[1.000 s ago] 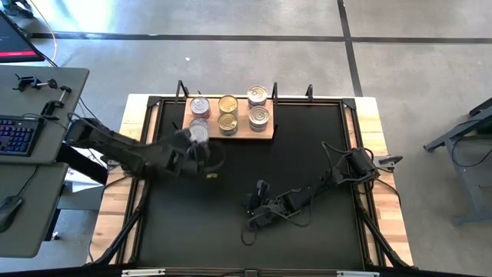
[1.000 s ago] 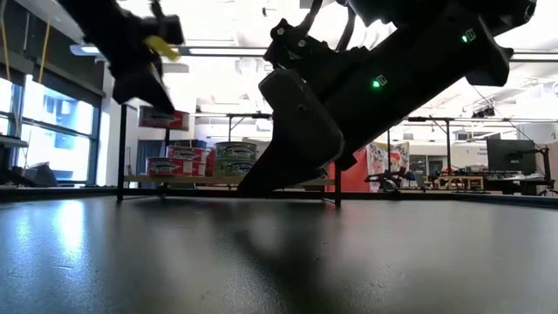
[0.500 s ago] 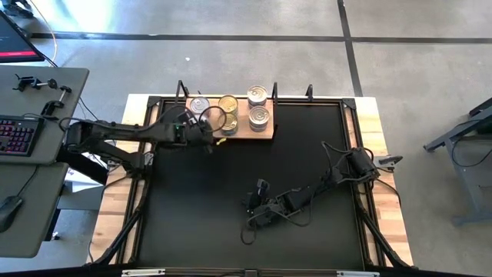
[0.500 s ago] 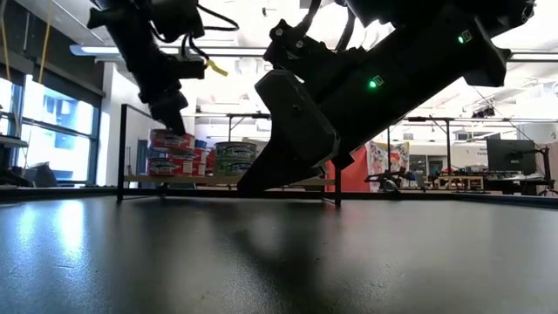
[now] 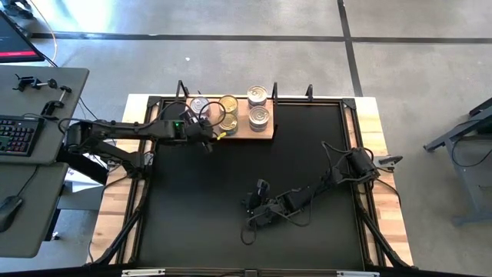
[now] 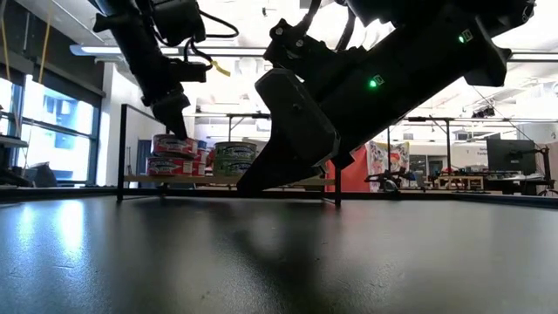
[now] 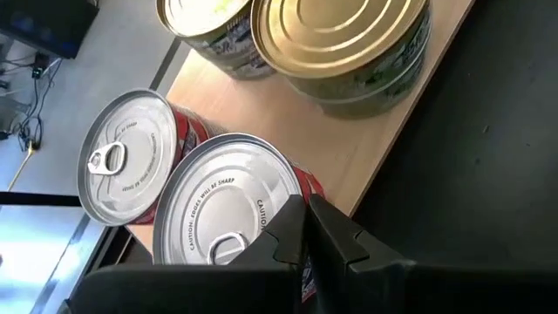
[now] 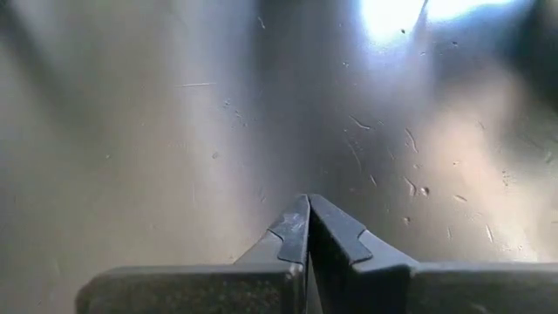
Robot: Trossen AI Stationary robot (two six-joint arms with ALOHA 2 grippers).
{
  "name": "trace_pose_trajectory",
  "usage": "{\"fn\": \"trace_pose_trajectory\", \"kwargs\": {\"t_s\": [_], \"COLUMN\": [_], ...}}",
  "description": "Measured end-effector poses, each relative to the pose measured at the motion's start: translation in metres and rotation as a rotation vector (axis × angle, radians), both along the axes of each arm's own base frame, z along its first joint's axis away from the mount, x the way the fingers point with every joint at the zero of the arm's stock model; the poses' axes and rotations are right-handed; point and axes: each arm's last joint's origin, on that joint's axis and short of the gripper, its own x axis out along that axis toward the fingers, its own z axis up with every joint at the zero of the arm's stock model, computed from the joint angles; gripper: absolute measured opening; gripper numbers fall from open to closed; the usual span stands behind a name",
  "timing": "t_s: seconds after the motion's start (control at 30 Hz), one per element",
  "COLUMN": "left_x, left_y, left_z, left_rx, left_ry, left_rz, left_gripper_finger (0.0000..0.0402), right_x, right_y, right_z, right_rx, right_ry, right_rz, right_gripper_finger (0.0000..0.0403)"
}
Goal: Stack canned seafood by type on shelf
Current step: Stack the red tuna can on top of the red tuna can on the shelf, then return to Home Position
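Observation:
The light wood shelf (image 5: 265,132) lies at the mat's far edge and carries several tins: silver-lidded ones with red sides on its left (image 5: 200,104), gold-lidded ones (image 5: 227,103) in the middle and silver ones (image 5: 260,117) on its right. My left gripper (image 5: 207,128) is shut and points down over the near-left red tin (image 7: 218,209), which sits stacked on another red tin (image 6: 170,165). My right gripper (image 5: 254,208) is shut and empty, low over the black mat (image 8: 174,131) near the table's middle. My left gripper's shut fingertips (image 7: 301,218) stand at the near rim of the top red tin's silver lid (image 7: 253,205), coming from above and slanting toward the far edge. In the low view the tips (image 6: 180,129) reach the tin's top (image 6: 174,137). Whether they touch it, I cannot tell.
A dark metal frame with upright posts (image 6: 120,148) borders the mat. A desk with a keyboard (image 5: 19,135) stands left of the table. My right arm (image 6: 349,96) fills much of the low view.
My left gripper has gone from over the mat toward the far edge and down, and now stands over the shelf's near-left red tin.

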Motion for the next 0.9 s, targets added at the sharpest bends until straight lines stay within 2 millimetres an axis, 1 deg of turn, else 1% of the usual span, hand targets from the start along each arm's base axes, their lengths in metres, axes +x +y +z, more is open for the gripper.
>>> {"fn": "trace_pose_trajectory", "kwargs": {"t_s": [0.33, 0.43, 0.73, 0.83, 0.9], "left_x": [-0.0043, -0.0042, -0.004, -0.0056, -0.0076], "left_y": [-0.0009, -0.0009, -0.0008, -0.0019, -0.0054], "left_z": [-0.0023, -0.0023, -0.0022, 0.0006, 0.0048], "left_rx": [-0.02, -0.02, -0.023, -0.021, -0.024], "left_ry": [0.035, 0.035, 0.023, 0.012, -0.004], "left_rz": [0.02, 0.02, 0.032, 0.029, 0.011], "left_gripper_finger": [0.0001, 0.0007, 0.0077, 0.0094, 0.0099], "right_x": [0.0, 0.0, 0.0, -0.0001, -0.003], "right_y": [0.0, 0.0, 0.0, 0.0, -0.0014], "right_z": [0.0, 0.0, 0.0, -0.0001, -0.0028], "right_rx": [0.0, 0.0, 0.0, -0.001, -0.022], "right_ry": [-0.001, -0.001, -0.001, 0.002, 0.051], "right_rz": [0.0, 0.0, 0.0, 0.0, -0.002], "right_gripper_finger": [0.0, 0.0, 0.0, 0.0, 0.0]}}
